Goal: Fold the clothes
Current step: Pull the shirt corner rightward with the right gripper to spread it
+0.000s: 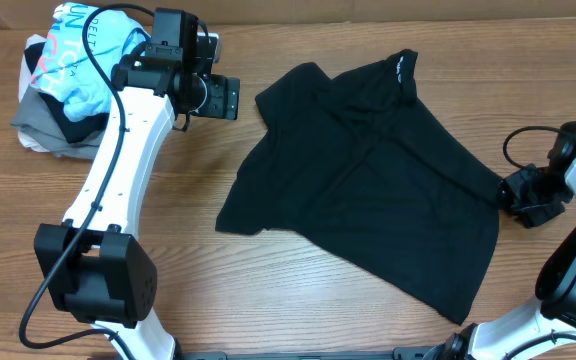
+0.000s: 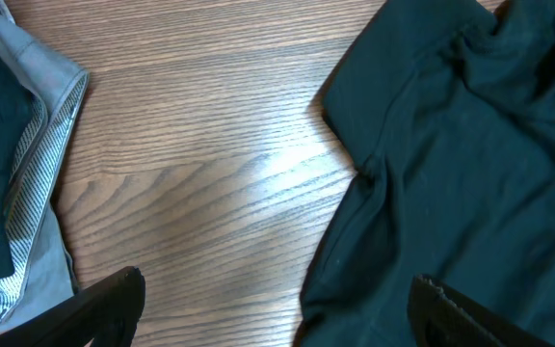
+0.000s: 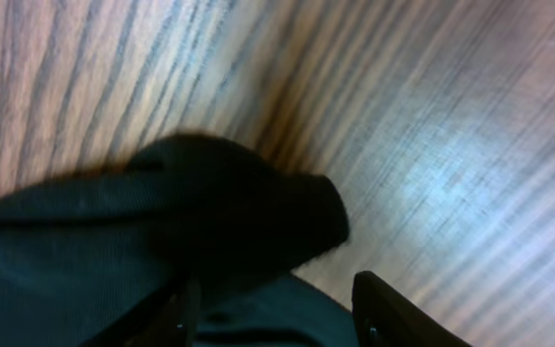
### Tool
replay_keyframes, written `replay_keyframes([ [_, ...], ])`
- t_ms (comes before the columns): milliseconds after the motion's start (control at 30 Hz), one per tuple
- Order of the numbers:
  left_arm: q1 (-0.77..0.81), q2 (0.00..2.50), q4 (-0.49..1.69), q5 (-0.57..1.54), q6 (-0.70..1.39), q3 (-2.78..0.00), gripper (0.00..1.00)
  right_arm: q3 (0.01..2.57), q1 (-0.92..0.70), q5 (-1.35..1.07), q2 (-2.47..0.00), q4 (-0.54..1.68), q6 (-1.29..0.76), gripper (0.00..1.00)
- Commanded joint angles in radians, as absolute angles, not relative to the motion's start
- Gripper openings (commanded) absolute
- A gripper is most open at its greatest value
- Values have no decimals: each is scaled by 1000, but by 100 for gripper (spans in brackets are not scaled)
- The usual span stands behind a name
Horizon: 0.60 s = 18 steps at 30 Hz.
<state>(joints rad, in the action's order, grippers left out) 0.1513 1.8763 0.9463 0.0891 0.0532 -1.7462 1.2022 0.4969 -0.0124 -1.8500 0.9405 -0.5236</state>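
The black shirt (image 1: 368, 170) lies spread but rumpled in the middle of the table, a sleeve with small white lettering (image 1: 396, 66) at the far side. My left gripper (image 1: 226, 98) hovers just left of the shirt's collar. In the left wrist view its fingers (image 2: 277, 318) are wide open, with the shirt's edge (image 2: 451, 164) between them. My right gripper (image 1: 513, 193) is at a corner of the shirt's bottom hem. In the right wrist view its fingers (image 3: 287, 318) are apart, with a bunched fold of black fabric (image 3: 239, 212) lying between and ahead of them.
A pile of other clothes sits at the far left corner: a light blue shirt with lettering (image 1: 83, 50) on top of a grey garment (image 1: 43, 125), whose striped edge shows in the left wrist view (image 2: 37, 164). The left arm's base (image 1: 98, 270) stands at front left.
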Motion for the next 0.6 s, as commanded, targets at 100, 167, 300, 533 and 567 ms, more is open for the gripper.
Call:
replay_keyframes([
  [100, 156, 1887, 945, 77, 60, -1751, 89, 1148, 497, -27, -1848, 803, -527, 48],
  [167, 156, 1887, 944, 77, 60, -1751, 89, 1145, 497, -14, -1848, 765, -526, 42],
  [300, 156, 1887, 944, 78, 60, -1751, 89, 1145, 497, 32, -1848, 673, -510, 4],
  [533, 156, 1887, 933, 74, 60, -1751, 88, 1145, 497, 31, -1848, 417, -411, 4],
  [567, 156, 1887, 931, 73, 60, -1751, 87, 1145, 497, 32, -1850, 381, -411, 4],
])
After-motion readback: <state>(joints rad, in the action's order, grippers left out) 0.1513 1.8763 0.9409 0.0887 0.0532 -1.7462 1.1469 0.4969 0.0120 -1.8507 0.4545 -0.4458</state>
